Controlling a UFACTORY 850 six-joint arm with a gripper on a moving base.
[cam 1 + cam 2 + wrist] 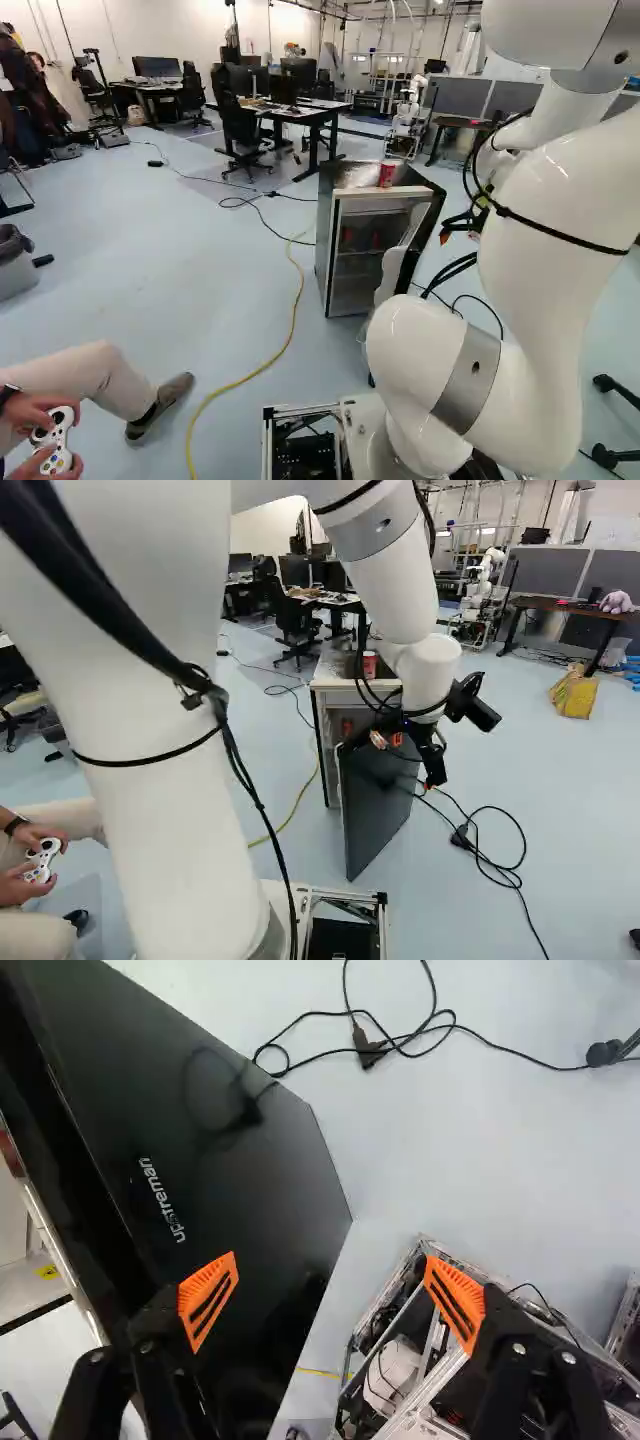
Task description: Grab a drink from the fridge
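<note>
At the foot of the views, an open metal-framed base [345,930], with thick white arm [160,780] above. Ahead, black two-fingered hand [434,765] with ribbed orange pads [208,1298], fingers wide apart; one in line with the black door, the other with the metal frame, and the door's straight edge plus a strip of floor showing between. Too hidden to tell about any contact. Just beside, flat glossy black door [375,805], swung open, sharp-cornered, with pale lettering [160,1200] across the outer face. Right of the door, pale blue floor [580,810], with a looped black cable [500,845] and plug as snags for moving; on the other side, long yellow cord [245,378]. Behind the door, small dark-sided fridge [375,206] with pale front frame; inside, dim red things [375,241], too unclear to call drinks. On top, upright, a red can [387,174] beside crumpled clear plastic [358,175]. Farther off, black office chair [240,130] near a white-topped desk [325,104].
</note>
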